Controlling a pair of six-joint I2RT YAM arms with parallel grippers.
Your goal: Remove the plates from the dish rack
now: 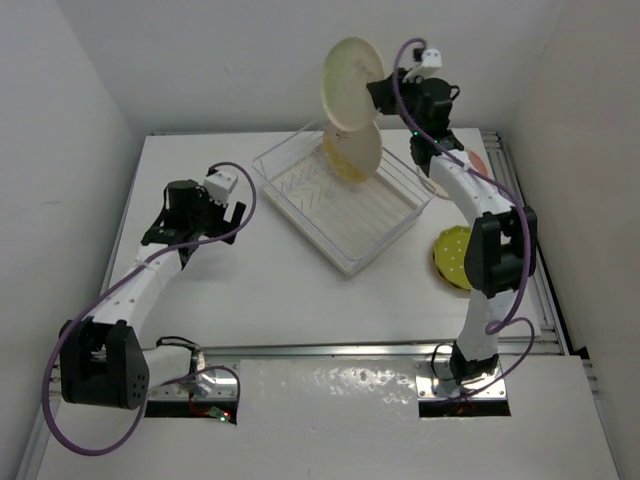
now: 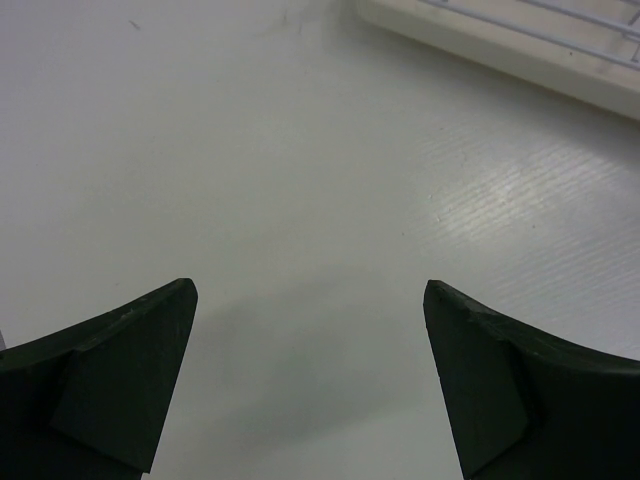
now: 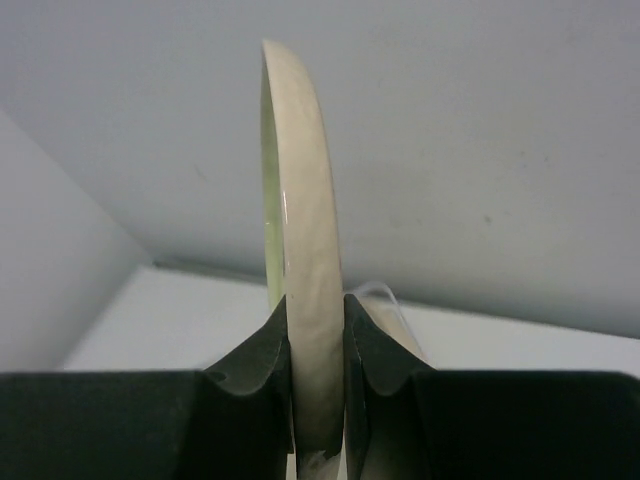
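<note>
R gripper [image 3: 318, 312] clamped on rim of pale plate [image 1: 352, 82], held edge-on at upper centre of frame, above dish rack [image 1: 340, 210]. Second plate [image 1: 352, 152], prob. beige, stands in the rack directly below. L gripper [image 2: 308, 290] wide open, empty, left of rack; R arm nearer.

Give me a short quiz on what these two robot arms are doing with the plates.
1. True or false: the left claw is holding a plate.
2. Where is the pale plate that the right claw grips?
A) held up in the air, on edge
B) lying flat in the rack
C) stacked on another plate
3. How many plates stand in the dish rack?

Key:
1. False. Its jaws are wide open with nothing between them.
2. A
3. One, the tan plate.
</note>
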